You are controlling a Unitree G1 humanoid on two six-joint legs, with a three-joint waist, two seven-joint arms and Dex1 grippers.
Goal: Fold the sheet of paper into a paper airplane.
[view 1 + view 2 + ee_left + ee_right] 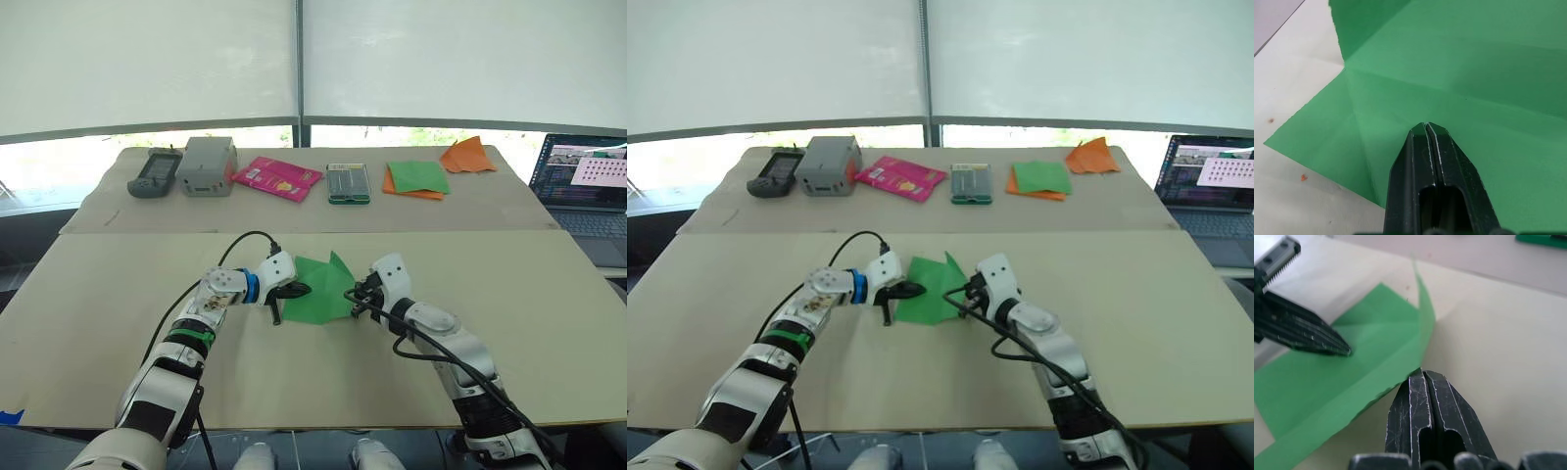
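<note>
Left tool (291, 291) fingers together, tip pressing sheet of paper (318, 292) flat on bench (549, 323). Right tool (359, 297) fingers together at sheet's right edge, pinching raised flap. Step judged: folding sheet in half, right side over to left. Next move: bring flap over, press crease.

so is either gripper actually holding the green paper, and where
Only the right one grips it. The shut left gripper presses on the sheet of paper near its middle; the shut right gripper pinches its lifted right edge.
</note>
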